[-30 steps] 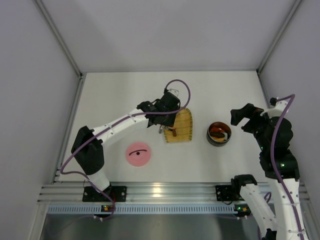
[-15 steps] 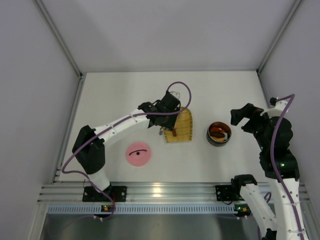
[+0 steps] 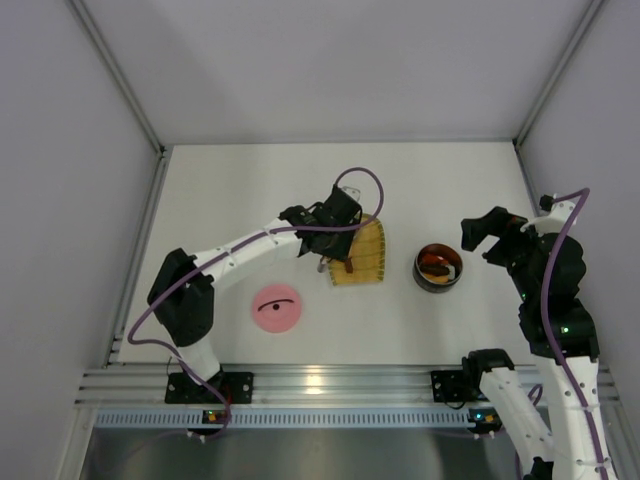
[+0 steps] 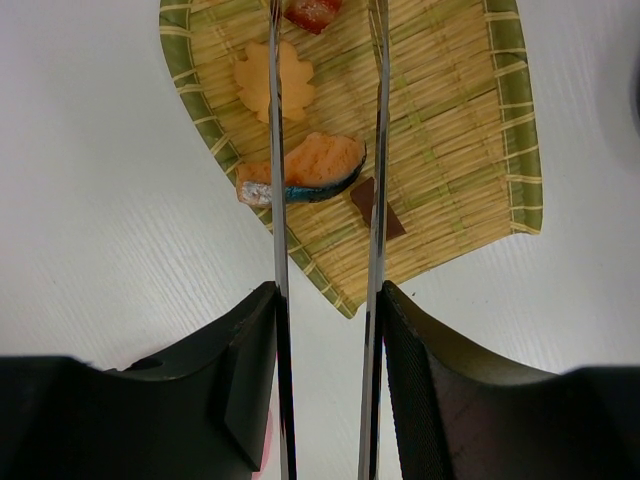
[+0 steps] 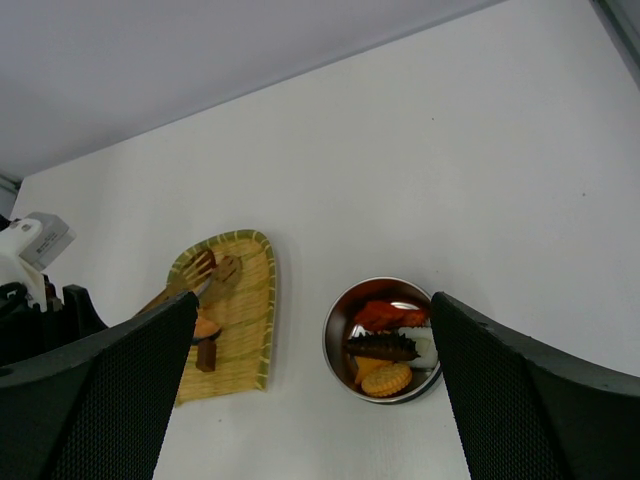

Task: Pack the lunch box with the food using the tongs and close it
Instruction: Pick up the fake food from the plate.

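Since a second ago your left arm's black elbow has crept slightly toward the pink lid, while its gripper has stayed over the tray; your right arm has not shifted.

Farthest left, the pink lid [image 3: 277, 308] lies flat on the table [image 3: 220, 200] with its black handle up, well apart from the lunch box. Next comes your left gripper [image 4: 327, 300], over the left edge of the yellow woven tray [image 4: 455, 150]. Its fingers [image 4: 245, 370] are pinching the tongs [image 4: 277, 200], whose two slim arms run out side by side above the tray. A salmon-coloured piece [image 4: 318, 160] lies between those arms, with the left arm crossing over it. The right arm crosses a small dark brown bit [image 4: 392, 222]. An orange leaf-shaped piece [image 4: 255, 85] sits farther out.

Right of the tray, the lunch box [image 3: 421, 270] stands open, already holding food [image 5: 385, 345]: orange, dark brown and white pieces. Your right gripper [image 3: 482, 232] hangs just beyond it, fingers spread wide, holding nothing.
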Robot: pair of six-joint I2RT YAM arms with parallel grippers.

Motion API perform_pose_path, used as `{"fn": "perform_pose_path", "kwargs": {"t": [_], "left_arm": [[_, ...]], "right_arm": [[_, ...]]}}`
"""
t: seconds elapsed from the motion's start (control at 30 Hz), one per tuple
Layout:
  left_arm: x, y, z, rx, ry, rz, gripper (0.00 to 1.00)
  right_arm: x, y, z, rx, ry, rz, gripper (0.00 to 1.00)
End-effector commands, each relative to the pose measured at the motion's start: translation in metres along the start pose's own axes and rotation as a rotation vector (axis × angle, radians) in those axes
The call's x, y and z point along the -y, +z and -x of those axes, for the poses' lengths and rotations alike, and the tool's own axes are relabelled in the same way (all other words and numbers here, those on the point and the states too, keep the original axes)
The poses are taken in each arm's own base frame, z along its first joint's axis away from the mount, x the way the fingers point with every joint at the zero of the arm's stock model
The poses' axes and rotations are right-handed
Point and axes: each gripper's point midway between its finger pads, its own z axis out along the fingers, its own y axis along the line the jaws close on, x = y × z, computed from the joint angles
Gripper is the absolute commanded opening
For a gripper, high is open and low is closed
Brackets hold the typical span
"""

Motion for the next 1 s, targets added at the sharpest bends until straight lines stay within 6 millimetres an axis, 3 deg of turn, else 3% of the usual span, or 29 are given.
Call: {"fn": "perform_pose_path", "kwargs": {"t": [0.0,0.2,0.47,0.73,0.97], "left_arm": [[0.002,0.005,0.007,0.026,0.002,-0.006,0.48],[0.003,0.007,0.006,0.023,0.003,-0.006,0.47],[0.004,0.002,0.011,0.034,0.001,-0.016,0.23],[0.020,-0.034,0.036,0.108,-0.021,-0.117,0.16],[0.068,-0.076,0.052,0.169,0.033,-0.295,0.17]], "right_arm": [[0.001,-0.004,0.006,0.014,-0.004,-0.008,0.98],[0.001,-0.005,0.005,0.015,-0.004,-0.006,0.98],[0.001,-0.005,0.005,0.016,-0.004,-0.007,0.98],[0.001,-0.005,0.005,0.016,-0.003,-0.007,0.98],[0.000,-0.005,0.006,0.014,0.001,-0.004,0.98]]}}
